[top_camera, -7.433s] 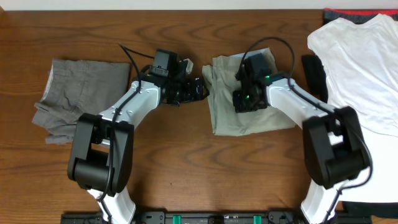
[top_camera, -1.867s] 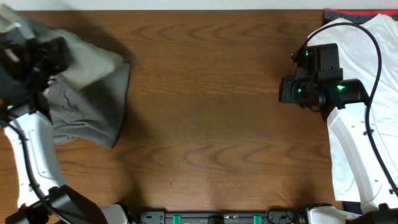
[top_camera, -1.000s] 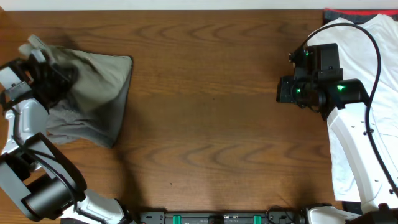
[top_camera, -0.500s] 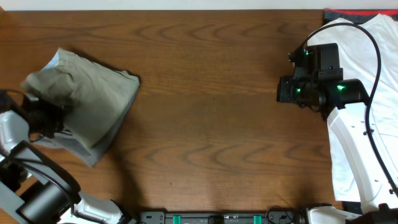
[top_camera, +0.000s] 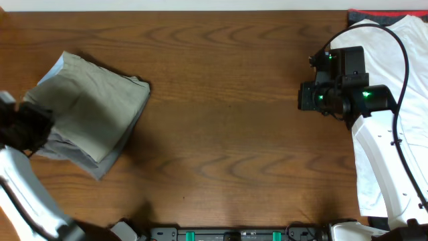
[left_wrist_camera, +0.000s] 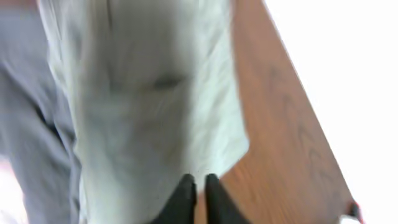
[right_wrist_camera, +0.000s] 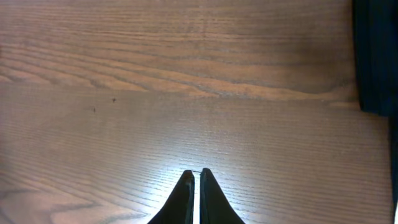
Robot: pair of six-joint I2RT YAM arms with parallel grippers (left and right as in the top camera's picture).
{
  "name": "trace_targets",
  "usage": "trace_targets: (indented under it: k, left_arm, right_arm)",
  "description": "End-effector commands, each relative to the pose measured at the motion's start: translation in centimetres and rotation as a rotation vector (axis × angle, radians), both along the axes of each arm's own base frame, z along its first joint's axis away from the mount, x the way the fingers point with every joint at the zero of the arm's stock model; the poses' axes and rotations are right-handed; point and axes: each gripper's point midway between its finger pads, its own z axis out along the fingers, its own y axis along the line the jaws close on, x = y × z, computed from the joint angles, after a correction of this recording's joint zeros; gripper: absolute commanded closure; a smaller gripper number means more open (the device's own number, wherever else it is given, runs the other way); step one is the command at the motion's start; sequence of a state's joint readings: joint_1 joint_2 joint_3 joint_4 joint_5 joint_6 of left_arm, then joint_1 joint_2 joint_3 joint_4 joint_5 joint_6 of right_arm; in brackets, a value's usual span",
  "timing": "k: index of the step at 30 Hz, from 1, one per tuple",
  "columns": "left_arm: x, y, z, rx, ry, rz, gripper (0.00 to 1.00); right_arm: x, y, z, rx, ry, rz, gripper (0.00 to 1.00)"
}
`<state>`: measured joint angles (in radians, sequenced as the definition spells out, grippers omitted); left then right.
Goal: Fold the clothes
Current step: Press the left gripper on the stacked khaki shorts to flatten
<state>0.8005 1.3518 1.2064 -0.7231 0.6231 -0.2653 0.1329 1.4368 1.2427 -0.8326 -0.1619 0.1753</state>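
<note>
The folded khaki trousers point(top_camera: 93, 107) lie at the table's left on top of the grey trousers point(top_camera: 90, 161), whose edge shows below them. My left gripper point(top_camera: 37, 126) sits at the stack's left edge, shut and holding nothing. In the blurred left wrist view its fingertips point(left_wrist_camera: 198, 182) meet over the khaki cloth point(left_wrist_camera: 155, 93), with grey cloth point(left_wrist_camera: 25, 124) to the left. My right gripper point(top_camera: 306, 98) hovers shut over bare wood just left of the white T-shirt point(top_camera: 394, 94). Its closed tips point(right_wrist_camera: 193, 173) hold nothing.
A dark and red garment point(top_camera: 374, 13) peeks out at the back right corner. A dark strip point(right_wrist_camera: 376, 56) runs along the right edge of the right wrist view. Bare brown table point(top_camera: 227, 120) lies between the arms.
My left gripper has let go of the khaki trousers and drawn back to the left; they now rest flat on the grey pair. The right arm has risen and moved to the right.
</note>
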Motion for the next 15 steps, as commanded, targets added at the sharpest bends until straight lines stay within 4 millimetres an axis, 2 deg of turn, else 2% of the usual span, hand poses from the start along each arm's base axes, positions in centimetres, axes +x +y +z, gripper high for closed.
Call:
trace_targets:
  k: [1, 4, 8, 10, 11, 15]
  left_arm:
    - [1.0, 1.0, 0.4, 0.151, 0.022, 0.002, 0.94]
    - [2.8, 1.4, -2.0, 0.217, 0.072, -0.013, 0.94]
    - [4.3, 2.2, -8.1, 0.216, 0.230, -0.009, 0.94]
    - [3.1, 3.0, -12.0, 0.160, 0.372, 0.079, 0.94]
    - [1.8, 3.5, -14.1, 0.114, 0.462, 0.165, 0.94]
    - [-1.0, 2.4, -19.7, -0.057, 0.652, 0.287, 0.94]
  right_arm:
    - [0.1, 0.1, 0.9, 0.002, -0.031, 0.015, 0.95]
    - [0.1, 0.1, 0.9, 0.002, -0.031, 0.015, 0.95]
    - [0.0, 0.1, 0.8, 0.009, -0.023, 0.007, 0.95]
    - [-0.1, 0.2, 0.8, 0.014, -0.020, 0.011, 0.95]
    - [-0.1, 0.3, 0.8, 0.017, -0.020, 0.013, 0.95]
    - [-0.1, 0.3, 0.8, 0.020, -0.020, 0.014, 0.96]
